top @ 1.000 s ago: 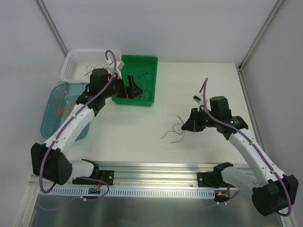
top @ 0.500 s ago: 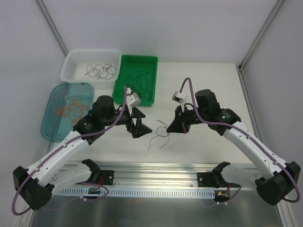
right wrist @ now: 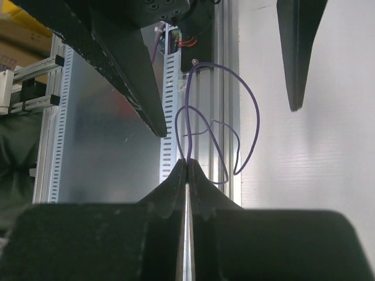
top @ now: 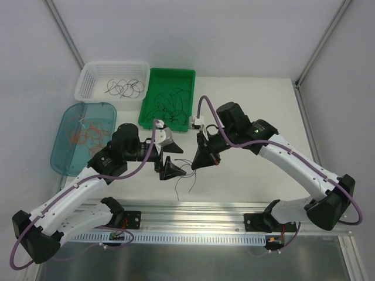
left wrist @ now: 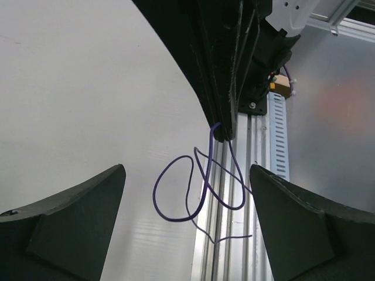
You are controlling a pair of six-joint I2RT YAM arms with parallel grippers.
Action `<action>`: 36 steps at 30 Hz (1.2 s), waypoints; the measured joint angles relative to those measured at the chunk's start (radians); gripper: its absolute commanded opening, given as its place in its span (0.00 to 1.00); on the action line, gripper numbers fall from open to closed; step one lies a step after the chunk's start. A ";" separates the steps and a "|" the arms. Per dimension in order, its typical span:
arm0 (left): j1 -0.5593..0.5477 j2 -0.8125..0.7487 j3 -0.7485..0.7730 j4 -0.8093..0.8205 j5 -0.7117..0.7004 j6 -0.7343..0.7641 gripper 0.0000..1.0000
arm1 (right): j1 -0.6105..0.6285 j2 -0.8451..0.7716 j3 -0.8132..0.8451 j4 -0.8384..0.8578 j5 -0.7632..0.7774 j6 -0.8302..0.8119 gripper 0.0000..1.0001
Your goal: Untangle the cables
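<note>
Top view: right gripper (top: 199,161) pinches a cable (top: 186,174), which dangles between it and the spread left gripper (top: 166,167). Left wrist: loops hang centred between the left fingers (left wrist: 76,216), just ahead, long axis hanging down. Right wrist: tips pressed on the cable's upper end; left arm nearer the free loops

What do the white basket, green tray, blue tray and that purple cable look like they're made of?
White basket: likely plastic, matte, with moulded lattice walls.
Green tray: opaque plastic, slight gloss, moulded rim.
Blue tray: translucent plastic; the table shows through.
Purple cable: seemingly thin wire in smooth insulation, holding springy loops.
</note>
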 measured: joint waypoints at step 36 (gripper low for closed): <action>0.315 0.270 0.260 -0.037 -0.406 -0.247 0.02 | -0.084 -0.370 -0.204 -0.016 0.621 0.188 0.97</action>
